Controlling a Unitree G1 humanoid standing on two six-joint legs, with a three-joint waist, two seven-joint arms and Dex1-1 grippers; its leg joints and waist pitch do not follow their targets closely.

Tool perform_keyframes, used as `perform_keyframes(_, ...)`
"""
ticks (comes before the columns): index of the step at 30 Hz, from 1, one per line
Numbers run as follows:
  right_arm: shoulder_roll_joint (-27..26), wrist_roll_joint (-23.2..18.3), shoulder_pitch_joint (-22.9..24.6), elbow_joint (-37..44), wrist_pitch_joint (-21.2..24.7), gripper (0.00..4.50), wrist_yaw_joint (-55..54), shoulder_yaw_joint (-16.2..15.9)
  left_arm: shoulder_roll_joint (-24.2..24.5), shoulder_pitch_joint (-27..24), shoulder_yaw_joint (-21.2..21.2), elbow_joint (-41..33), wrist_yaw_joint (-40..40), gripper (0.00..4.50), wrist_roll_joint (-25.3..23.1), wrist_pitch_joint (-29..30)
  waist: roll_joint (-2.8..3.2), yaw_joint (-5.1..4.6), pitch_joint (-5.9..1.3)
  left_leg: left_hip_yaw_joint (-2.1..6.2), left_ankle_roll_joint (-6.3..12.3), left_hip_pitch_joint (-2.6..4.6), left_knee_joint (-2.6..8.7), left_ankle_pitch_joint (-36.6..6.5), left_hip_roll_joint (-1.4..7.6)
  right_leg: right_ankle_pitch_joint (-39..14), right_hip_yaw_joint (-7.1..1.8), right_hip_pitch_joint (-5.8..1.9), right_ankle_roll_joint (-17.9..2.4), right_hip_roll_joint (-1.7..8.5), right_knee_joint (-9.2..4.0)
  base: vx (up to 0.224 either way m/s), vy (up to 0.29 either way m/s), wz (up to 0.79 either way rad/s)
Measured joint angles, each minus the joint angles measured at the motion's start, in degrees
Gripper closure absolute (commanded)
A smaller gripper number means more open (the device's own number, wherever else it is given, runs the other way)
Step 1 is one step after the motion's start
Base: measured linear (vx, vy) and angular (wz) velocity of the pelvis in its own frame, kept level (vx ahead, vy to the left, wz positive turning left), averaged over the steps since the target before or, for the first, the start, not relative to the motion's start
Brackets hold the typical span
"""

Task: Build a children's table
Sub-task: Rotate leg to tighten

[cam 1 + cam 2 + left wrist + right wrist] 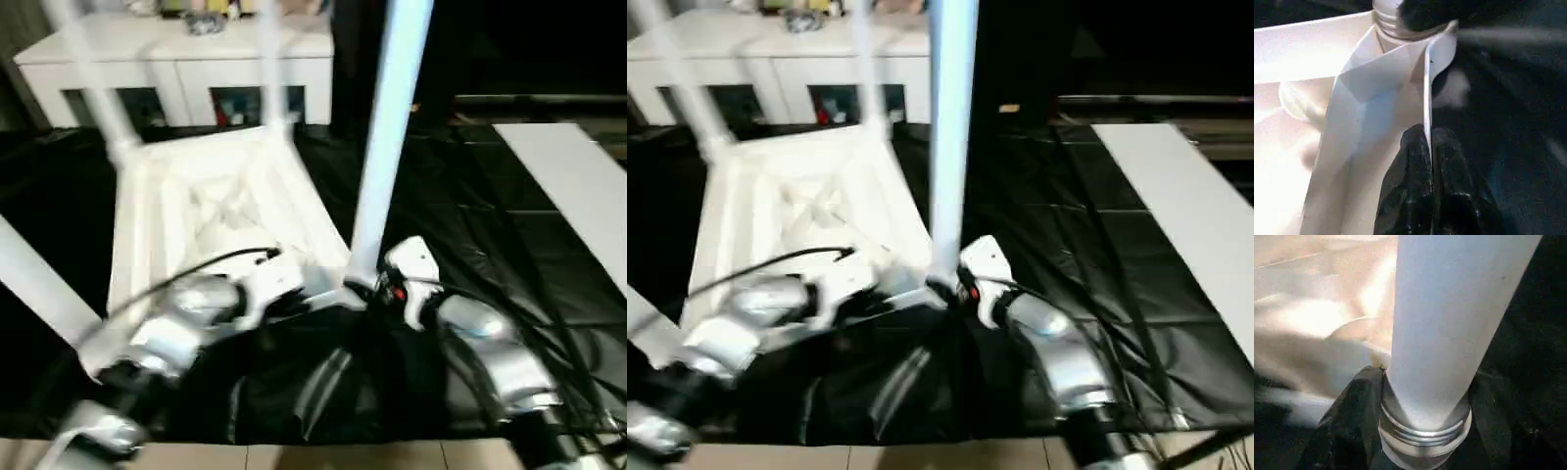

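White plastic rectangular tabletop (pixel 211 211) lies ribbed underside up on black sheeting (pixel 470 235), three white tapered tube legs already upright in corner sockets. Fourth long white tube leg (pixel 387 147) stands at the near right corner, threaded end at the socket. Right gripper (pixel 1422 431) grasps that leg's base. Left gripper (pixel 1430 181) clenched on the tabletop's thin near rim. White cabinet with glass doors (pixel 176 73) behind; flat white board (pixel 578 186) to the right.

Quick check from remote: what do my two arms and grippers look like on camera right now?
Both forearms are shiny silver and rounded, with black cables running along them. The left gripper has glossy black fingers. The right gripper sits on a white wrist housing with a small red mark.
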State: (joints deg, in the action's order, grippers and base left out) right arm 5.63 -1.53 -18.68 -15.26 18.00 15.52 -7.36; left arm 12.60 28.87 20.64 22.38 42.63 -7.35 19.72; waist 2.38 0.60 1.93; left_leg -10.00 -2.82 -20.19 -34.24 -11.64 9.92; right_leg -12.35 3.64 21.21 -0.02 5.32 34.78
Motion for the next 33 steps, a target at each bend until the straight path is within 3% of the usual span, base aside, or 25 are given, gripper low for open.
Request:
perform_keyframes(3, -3.0, 0.2, -1.9, -2.0, 0.8, 2.16, -6.9, 2.1, -4.0, 1.4, -0.2, 2.4, -5.0, 4.5, -1.0, 1.9, 0.24, -0.45, -0.08, 0.08, 0.01, 0.07, 0.29, 0.0, -0.1, 0.0, 0.08, -0.13, 0.0, 0.0, -0.75, 0.0, 0.0, 0.0)
perform_keyframes(5, -3.1, 0.3, -2.5, -3.0, -0.1, 2.16, -7.0, 2.1, -4.1, 1.9, 0.1, 2.9, -5.3, 4.5, -1.3, 1.4, 0.26, -0.51, -0.13, 0.09, 0.01, -0.07, 0.36, 0.0, -0.13, 0.0, 0.07, -0.32, 0.0, 0.0, -0.98, 0.0, 0.0, 0.0)
perform_keyframes(7, -3.0, 0.4, -2.5, -3.3, -1.3, 1.78, -6.5, 2.2, -3.7, 2.1, 0.5, 3.0, -5.3, 4.5, -1.4, 0.7, 0.26, -0.48, -0.13, 0.08, 0.01, -0.26, 0.37, 0.0, -0.14, 0.0, 0.06, -0.24, 0.0, 0.0, -1.13, 0.0, 0.0, 0.0)
perform_keyframes(14, 0.5, -1.6, 0.8, 2.7, -3.1, 1.22, 3.6, 0.3, 0.8, 1.0, 0.7, 0.8, -3.0, 4.5, -1.6, -1.9, 0.18, -1.08, -0.06, 0.08, 0.01, -0.71, 0.44, 0.0, -0.07, 0.8, 0.07, 0.2, 0.1, -0.03, -0.95, 0.0, 0.0, 0.0)
perform_keyframes(16, 4.8, -1.9, 1.0, 5.0, -2.5, 1.12, 7.7, -1.4, 3.1, 0.1, 0.8, -1.1, -1.4, 4.5, -1.5, -3.1, 0.18, -1.02, -0.06, 0.07, 0.0, -0.92, 0.44, 0.0, -0.04, 1.1, 0.07, 0.68, 0.2, -0.03, -0.71, 0.0, 0.0, 0.0)
perform_keyframes(22, 17.4, -5.1, 6.2, 11.4, -3.2, 1.12, 27.5, -4.3, 13.0, -4.2, 1.4, -7.5, 11.0, 4.5, 1.8, -8.8, 0.26, 0.11, -0.11, 0.09, 0.06, -0.97, 0.76, 0.0, 0.23, 0.6, 0.15, 0.78, 0.2, -0.3, -0.6, 0.027, -0.009, -0.01)
perform_keyframes(27, 19.4, -5.6, 7.0, 9.9, -7.6, 1.12, 33.1, -4.4, 17.0, -5.1, 2.1, -10.0, 19.3, 4.5, 3.9, -9.9, 0.29, 1.61, -0.11, -0.03, 0.28, -0.89, 0.67, 0.1, 0.1, 0.5, 0.13, 0.82, 0.0, -0.11, -0.66, 0.0, 0.0, 0.0)
perform_keyframes(33, 19.5, -5.6, 6.8, 9.3, -8.8, 1.12, 34.4, -6.2, 18.0, -5.8, 2.6, -11.0, 22.0, 4.5, 5.0, -9.9, 0.27, 1.51, -0.1, -0.08, 0.01, -0.82, 0.56, 0.0, 0.06, 0.5, 0.06, 0.75, -0.1, -0.06, -0.6, 0.0, 0.0, 0.0)
